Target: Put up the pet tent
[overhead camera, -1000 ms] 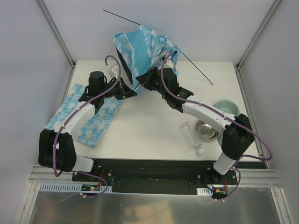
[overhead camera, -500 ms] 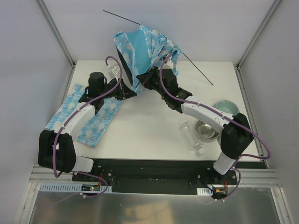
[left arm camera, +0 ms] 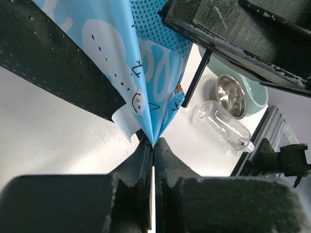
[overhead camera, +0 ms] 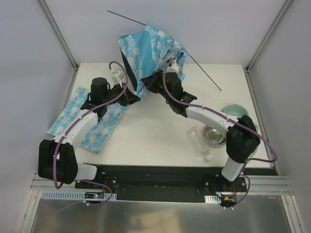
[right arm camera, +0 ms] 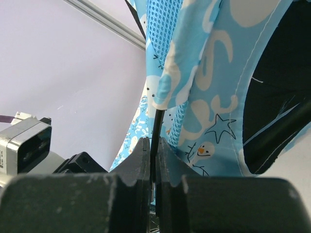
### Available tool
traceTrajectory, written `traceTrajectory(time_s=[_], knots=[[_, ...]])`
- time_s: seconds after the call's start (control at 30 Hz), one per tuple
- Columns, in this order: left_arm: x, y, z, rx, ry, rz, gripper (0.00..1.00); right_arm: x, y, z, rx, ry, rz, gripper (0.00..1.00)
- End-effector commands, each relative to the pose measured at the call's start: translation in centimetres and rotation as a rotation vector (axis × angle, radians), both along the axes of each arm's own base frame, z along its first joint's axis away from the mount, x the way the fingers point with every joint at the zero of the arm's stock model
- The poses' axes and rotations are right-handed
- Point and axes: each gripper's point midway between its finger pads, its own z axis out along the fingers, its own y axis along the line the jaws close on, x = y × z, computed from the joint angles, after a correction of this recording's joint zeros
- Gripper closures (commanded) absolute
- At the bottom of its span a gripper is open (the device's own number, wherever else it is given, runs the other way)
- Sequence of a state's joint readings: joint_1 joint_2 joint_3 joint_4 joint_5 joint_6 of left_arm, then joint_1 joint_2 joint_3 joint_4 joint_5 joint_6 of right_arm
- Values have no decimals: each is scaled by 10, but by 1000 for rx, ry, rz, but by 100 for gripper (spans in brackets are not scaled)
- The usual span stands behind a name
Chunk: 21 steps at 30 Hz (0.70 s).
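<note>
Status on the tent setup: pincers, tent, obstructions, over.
Left pincer shut on pet tent fabric edge; right pincer shut on black pole. Tent held up, crumpled, not standing. Clear bottle, steel bowl, teal bowl off right, apart.

Bright, even overhead light; faint soft shadows on the white tabletop (overhead camera: 160, 136); wrist-view foregrounds slightly soft

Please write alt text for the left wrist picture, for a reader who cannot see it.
The left gripper is shut on a folded edge of the blue snowman-print pet tent, which rises above the white table. At the picture's right lie a clear bottle, a metal bowl and a teal bowl.
</note>
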<state>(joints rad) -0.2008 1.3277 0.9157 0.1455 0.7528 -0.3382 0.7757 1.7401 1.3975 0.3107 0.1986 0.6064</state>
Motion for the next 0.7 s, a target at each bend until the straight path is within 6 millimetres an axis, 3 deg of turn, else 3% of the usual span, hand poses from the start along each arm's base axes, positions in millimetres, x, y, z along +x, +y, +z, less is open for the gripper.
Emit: traceTrajectory(time_s=[0.0,0.33,0.67], knots=[[-47,6,-38,29,206,-71,100,87,-115,87,77,-249,-482,100],[-50,7,-42,44,216,-72,100,92,-118,95,212,-178,-471,100],[-46,7,-40,44,212,-68,100,97,-119,66,84,-160,-483,100]])
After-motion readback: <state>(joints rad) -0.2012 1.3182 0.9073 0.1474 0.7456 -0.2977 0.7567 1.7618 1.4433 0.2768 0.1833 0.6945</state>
